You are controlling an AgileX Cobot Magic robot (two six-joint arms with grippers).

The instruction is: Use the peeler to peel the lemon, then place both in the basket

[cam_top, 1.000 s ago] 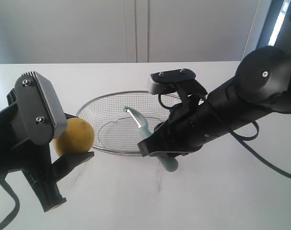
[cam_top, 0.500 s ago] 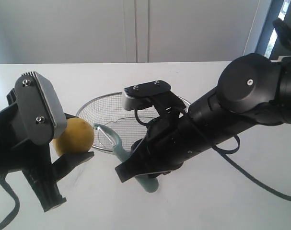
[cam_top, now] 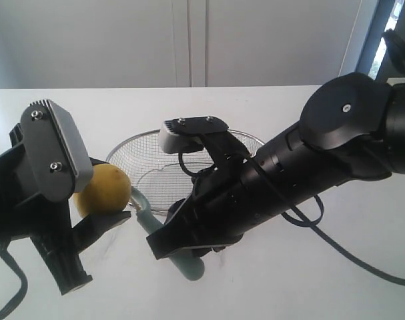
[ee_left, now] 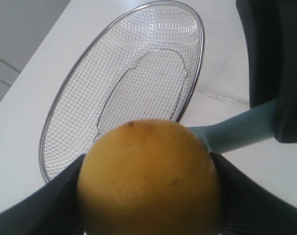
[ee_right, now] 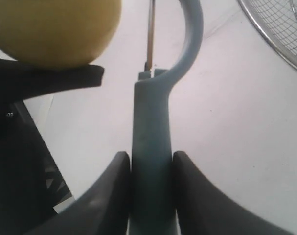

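My left gripper [cam_top: 103, 200] is shut on the yellow lemon [cam_top: 103, 191], held above the table at the left; the lemon [ee_left: 148, 178] fills the space between the dark fingers [ee_left: 246, 200]. My right gripper [ee_right: 149, 164] is shut on the teal handle of the peeler [ee_right: 151, 161], whose blade loop [ee_right: 177, 34] reaches up beside the lemon [ee_right: 55, 29]. In the exterior view the peeler [cam_top: 149, 223] pokes out from under the right arm, its head right next to the lemon. The wire-mesh basket [cam_top: 145, 143] sits behind, with nothing in it.
The basket rim [ee_left: 199, 73] lies just beyond the lemon on the white table [cam_top: 309, 280]. The bulky right arm [cam_top: 302, 173] reaches across the basket's right half. A pale wall stands behind the table.
The right arm has swung left across the basket, carrying the peeler from over the basket to right beside the lemon. The left gripper and lemon have stayed put.
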